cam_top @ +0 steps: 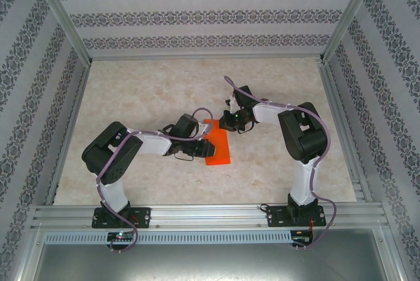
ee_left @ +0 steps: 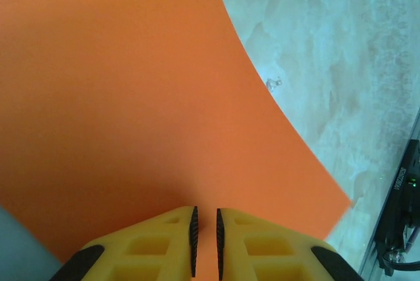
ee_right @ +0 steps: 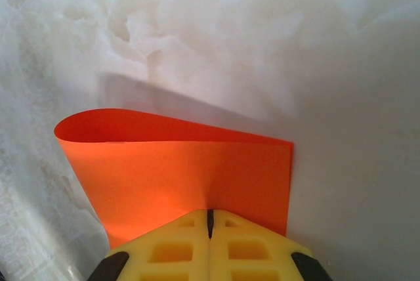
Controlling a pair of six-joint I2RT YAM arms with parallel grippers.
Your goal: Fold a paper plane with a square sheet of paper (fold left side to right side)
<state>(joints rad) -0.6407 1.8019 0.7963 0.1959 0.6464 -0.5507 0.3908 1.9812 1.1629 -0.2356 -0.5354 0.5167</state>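
Note:
The square sheet of paper (cam_top: 218, 150) is bright orange-red and lies on the table between the arms, doubled over into a narrow rectangle. My left gripper (cam_top: 199, 144) sits at its left edge. In the left wrist view the sheet (ee_left: 131, 97) spreads under and ahead of the left gripper (ee_left: 205, 210), whose jaws stand a narrow gap apart with orange showing between them. My right gripper (cam_top: 230, 122) is at the sheet's far end. In the right wrist view the right gripper (ee_right: 210, 213) is shut on the near edge of the sheet (ee_right: 184, 169), which puckers there; the fold bulges rounded at the left.
The marble-patterned table (cam_top: 275, 90) is enclosed by patterned walls (cam_top: 210, 12). An aluminium rail (cam_top: 210, 215) runs along the near edge and carries both arm bases. A black fixture (ee_left: 400, 215) shows beside the table's edge in the left wrist view.

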